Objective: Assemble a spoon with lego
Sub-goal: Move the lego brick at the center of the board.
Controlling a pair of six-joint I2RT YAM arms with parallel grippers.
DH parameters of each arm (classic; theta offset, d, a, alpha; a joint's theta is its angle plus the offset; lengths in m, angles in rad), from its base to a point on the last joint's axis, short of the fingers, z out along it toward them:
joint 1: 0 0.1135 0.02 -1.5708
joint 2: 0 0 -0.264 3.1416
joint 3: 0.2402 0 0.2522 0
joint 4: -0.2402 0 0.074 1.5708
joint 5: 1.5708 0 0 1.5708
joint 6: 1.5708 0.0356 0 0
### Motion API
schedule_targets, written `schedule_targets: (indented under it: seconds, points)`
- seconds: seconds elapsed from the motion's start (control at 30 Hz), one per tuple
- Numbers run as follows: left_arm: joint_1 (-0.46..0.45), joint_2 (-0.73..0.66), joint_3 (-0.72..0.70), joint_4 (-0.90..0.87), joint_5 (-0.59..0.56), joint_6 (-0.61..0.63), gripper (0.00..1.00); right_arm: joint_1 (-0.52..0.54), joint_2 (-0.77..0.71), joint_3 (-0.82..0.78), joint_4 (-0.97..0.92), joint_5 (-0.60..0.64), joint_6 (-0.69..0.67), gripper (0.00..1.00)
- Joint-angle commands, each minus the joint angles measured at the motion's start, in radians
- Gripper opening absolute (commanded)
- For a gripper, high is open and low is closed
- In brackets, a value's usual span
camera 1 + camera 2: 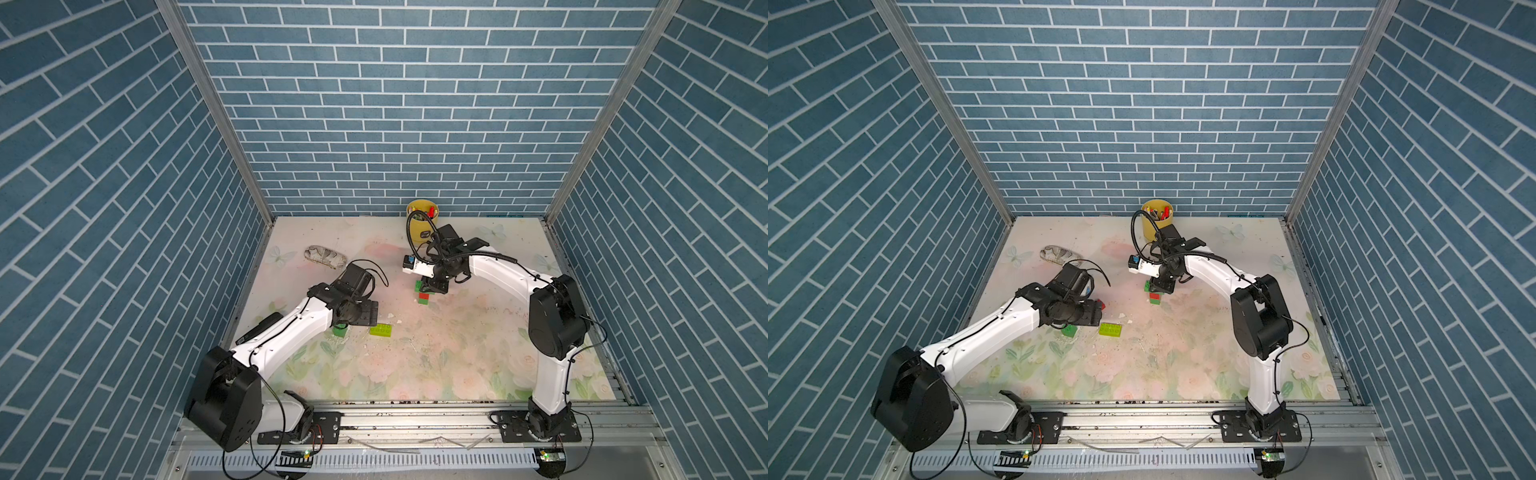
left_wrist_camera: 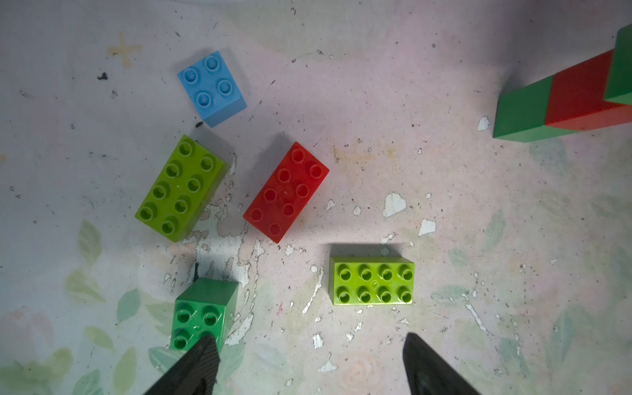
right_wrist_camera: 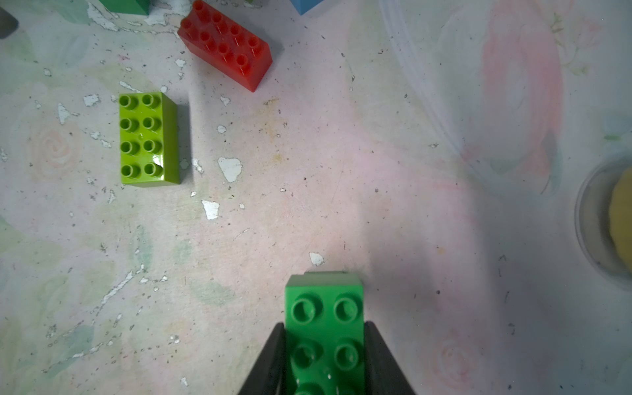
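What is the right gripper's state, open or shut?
Shut on the dark green brick: in the right wrist view the right gripper has a finger pressed against each side of it.

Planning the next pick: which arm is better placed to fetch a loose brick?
Left: the open left gripper hovers over the loose bricks; the right gripper is shut on the green brick atop the stack.
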Motion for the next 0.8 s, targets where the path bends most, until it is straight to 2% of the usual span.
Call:
schedule_targets:
  seconds: [0.0, 0.23, 0.5, 0.63, 0.77]
  points:
    - [0.007, -0.016, -0.014, -0.021, -0.001, 0.008, 0.87, 0.006, 0.021, 0.032, -0.04, -0.01, -0.012, 0.37]
    - [0.007, -0.02, -0.014, -0.022, -0.002, 0.005, 0.87, 0.008, 0.01, 0.033, -0.044, -0.015, -0.004, 0.53]
    - [0.028, -0.028, 0.001, -0.024, 0.011, 0.012, 0.87, 0.008, -0.052, 0.028, -0.028, 0.002, 0.025, 0.61]
    - [0.091, -0.046, 0.022, -0.033, 0.027, 0.029, 0.87, 0.023, -0.129, 0.011, -0.012, 0.05, 0.048, 0.62]
    - [0.217, -0.095, 0.001, -0.014, 0.048, 0.028, 0.87, 0.079, -0.195, -0.027, 0.018, 0.115, 0.11, 0.63]
